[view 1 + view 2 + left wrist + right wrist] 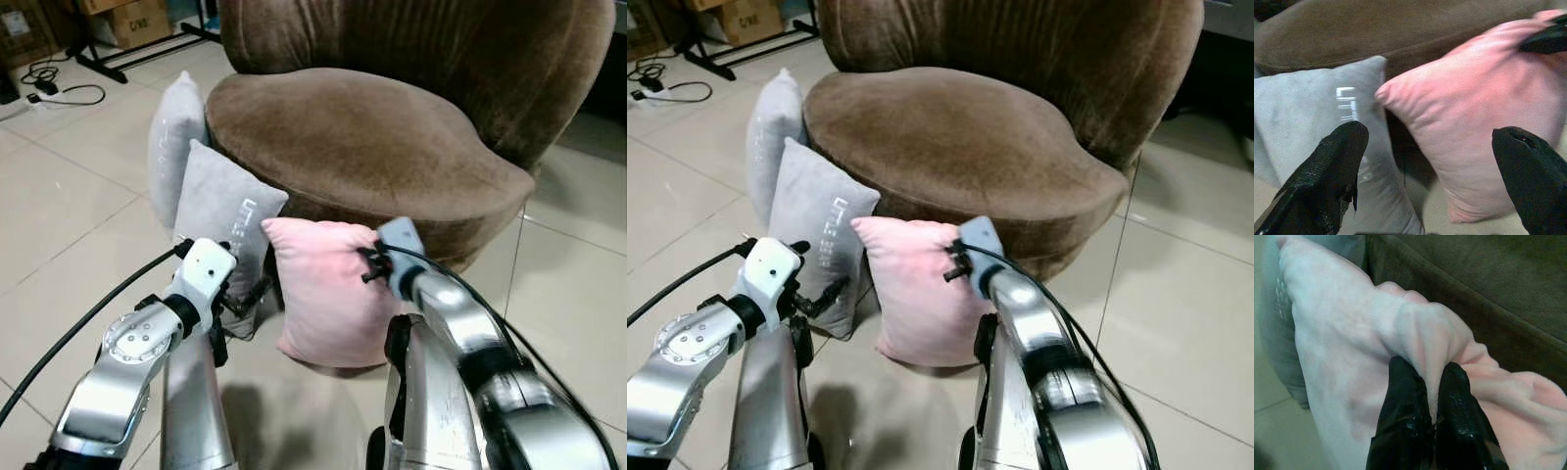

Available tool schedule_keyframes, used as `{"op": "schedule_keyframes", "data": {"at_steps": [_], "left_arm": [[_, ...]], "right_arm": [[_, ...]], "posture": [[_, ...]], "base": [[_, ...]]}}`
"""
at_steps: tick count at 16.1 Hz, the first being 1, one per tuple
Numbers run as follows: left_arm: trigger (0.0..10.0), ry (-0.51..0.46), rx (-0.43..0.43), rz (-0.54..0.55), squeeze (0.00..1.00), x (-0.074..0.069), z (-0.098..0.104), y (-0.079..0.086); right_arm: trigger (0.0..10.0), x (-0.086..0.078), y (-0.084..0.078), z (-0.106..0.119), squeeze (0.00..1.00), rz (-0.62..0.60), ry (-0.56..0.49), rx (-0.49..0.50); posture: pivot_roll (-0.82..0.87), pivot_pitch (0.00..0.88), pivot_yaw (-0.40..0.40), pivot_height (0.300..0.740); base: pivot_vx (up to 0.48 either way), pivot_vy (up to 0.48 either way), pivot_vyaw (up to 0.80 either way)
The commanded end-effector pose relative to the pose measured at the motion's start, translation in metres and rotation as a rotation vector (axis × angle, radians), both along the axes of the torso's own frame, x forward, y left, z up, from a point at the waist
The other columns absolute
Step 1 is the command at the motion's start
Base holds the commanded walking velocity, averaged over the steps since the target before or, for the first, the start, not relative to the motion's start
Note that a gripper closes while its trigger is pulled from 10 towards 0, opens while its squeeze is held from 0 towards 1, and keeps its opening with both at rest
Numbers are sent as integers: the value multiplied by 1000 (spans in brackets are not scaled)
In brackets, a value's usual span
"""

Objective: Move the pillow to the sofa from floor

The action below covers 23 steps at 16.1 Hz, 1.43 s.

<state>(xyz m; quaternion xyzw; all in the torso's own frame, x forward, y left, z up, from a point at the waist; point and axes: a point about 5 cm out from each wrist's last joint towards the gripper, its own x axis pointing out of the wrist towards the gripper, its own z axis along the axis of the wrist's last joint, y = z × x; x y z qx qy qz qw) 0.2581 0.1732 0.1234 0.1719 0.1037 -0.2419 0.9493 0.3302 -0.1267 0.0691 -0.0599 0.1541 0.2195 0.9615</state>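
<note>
White lettering, seemingly "LITTLE", on the grey cushion (818, 220) — barely legible.

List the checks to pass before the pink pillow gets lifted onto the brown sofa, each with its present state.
1. right gripper pinches a fold of the pink pillow: ok.
2. left gripper open, facing the pillow's other edge: ok; not yet gripping.
3. Pillow off the floor: not ok, it stands there.
4. sofa seat bare above: ok.
5. grey lettered pillow touching the pink one: cannot tell.
</note>
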Motion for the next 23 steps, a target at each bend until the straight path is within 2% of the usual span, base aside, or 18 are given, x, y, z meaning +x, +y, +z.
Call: {"op": "schedule_keyframes", "data": {"at_steps": [1,3,4,5,6,8,9,10,12,14,16,18,22,23], "left_arm": [[10000,-41,1,36,59,3,6,3],[10000,-83,-30,84,55,7,12,4],[10000,-112,-49,116,51,10,16,5],[10000,-119,-50,121,51,10,17,6],[10000,-138,-53,149,47,14,19,8],[10000,-155,-70,168,43,19,23,6],[10000,-163,-70,162,43,21,25,4],[10000,-201,-64,145,31,27,32,-3],[10000,-237,-58,172,31,32,41,-3],[10000,-272,-47,197,31,33,46,-5],[10000,-274,-44,192,31,35,47,-8],[10000,-265,-35,189,35,37,43,-9],[10000,-262,-30,212,43,36,40,-10],[10000,-262,-29,228,39,37,40,-7]], "right_arm": [[0,1,-8,26,0,-52,-93,88],[0,-8,-17,49,0,-116,-156,187],[0,-20,-25,74,0,-156,-232,252],[0,-22,-29,83,0,-180,-261,264],[0,-28,-44,111,0,-266,-342,289],[0,-28,-61,145,0,-369,-443,340],[3451,-27,-64,153,0,-397,-459,326],[10000,-31,-63,168,0,-401,-495,305],[10000,-33,-58,164,0,-425,-481,325],[10000,-33,-46,160,0,-466,-471,335],[10000,-32,-39,178,0,-488,-508,370],[10000,-32,-38,186,0,-497,-536,382],[10000,-28,-41,211,0,-515,-617,367],[10000,-25,-42,232,0,-510,-674,382]], "posture": [[-70,0,-24,370],[-80,0,-25,370],[-84,0,-23,370],[-89,0,-21,370],[-101,0,-14,370],[-124,0,5,370],[-129,0,11,370],[-122,0,-3,370],[-111,0,-15,375],[-108,0,-12,395],[-135,0,5,420],[-143,0,8,435],[-128,0,-8,470],[-134,0,-5,485]], "base": [[0,0,0],[0,0,0],[0,0,0],[0,0,0],[0,0,0],[0,0,0],[0,0,0],[0,0,0],[0,0,0],[0,0,0],[0,0,0],[0,0,0],[0,0,0],[0,0,0]]}}
